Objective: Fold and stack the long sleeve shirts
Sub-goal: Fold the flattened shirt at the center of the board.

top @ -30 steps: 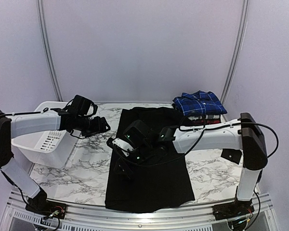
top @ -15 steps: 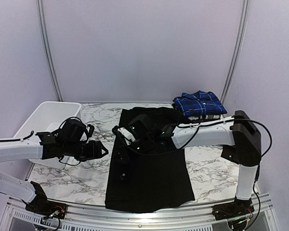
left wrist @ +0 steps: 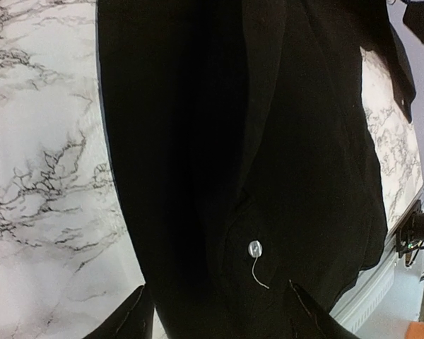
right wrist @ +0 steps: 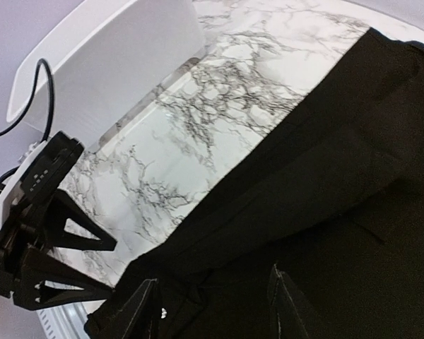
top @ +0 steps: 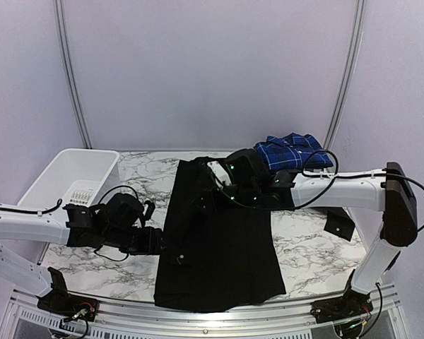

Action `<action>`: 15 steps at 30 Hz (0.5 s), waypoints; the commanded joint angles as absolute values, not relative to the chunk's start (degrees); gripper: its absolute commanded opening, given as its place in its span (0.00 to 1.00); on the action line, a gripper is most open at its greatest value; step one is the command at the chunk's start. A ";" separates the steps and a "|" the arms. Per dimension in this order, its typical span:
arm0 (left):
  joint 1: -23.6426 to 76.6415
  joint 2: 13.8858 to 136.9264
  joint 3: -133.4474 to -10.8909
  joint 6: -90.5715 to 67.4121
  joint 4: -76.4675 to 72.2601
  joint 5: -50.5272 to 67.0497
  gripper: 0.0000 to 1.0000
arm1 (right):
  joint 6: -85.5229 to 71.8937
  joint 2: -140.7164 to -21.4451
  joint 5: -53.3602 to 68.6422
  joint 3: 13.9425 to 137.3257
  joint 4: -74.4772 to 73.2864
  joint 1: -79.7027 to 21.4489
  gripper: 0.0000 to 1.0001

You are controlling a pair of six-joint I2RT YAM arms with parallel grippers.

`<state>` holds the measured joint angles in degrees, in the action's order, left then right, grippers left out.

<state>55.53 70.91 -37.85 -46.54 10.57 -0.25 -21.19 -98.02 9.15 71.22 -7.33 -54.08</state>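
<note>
- Lying flat down the middle of the white marble-patterned table (top: 311, 244), the plain black long-sleeve cloth shirt (top: 226, 254) ran from near the back edge almost to the metal rail (top: 113, 314) at the front.
- Its left edge was long and fairly straight, and its near hem sat close to the table's front edge.
- The left gripper (top: 157, 240) sat at that left edge, toward the near half. In the left wrist view its fingers (left wrist: 138, 314) stood apart with nothing between them. Under them lay black cloth and a small white button (left wrist: 254, 248) with a loose thread. Whether the tips touched the cloth could not be told.
- The right gripper (top: 201, 201) reached across the far left part of the shirt. Its fingers (right wrist: 143, 304) were parted and held nothing, with a raised fold of cloth beneath.
- A strip of bare marble lay between the shirt's left edge and the white plastic basket (top: 63, 173) in the left rear corner. The left arm (top: 28, 226) crossed part of it.
- Wider bare marble lay right of the shirt, out to the right arm (top: 339, 187).
- A folded blue-and-white plaid shirt (top: 293, 152) topped the stack in the back right corner. The right arm hid whether the black shirt touched that stack.
</note>
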 commanded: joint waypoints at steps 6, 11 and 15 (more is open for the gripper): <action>59.65 79.16 -40.69 -46.84 11.39 2.50 0.58 | -20.74 -91.63 5.19 65.31 -6.84 -47.66 0.47; 60.10 82.79 -45.49 -45.35 12.91 5.27 0.41 | -20.59 -89.81 5.27 62.81 -5.95 -46.20 0.47; 60.12 84.53 -49.71 -44.85 13.65 8.63 0.16 | -20.16 -88.94 4.76 61.52 -5.67 -45.81 0.47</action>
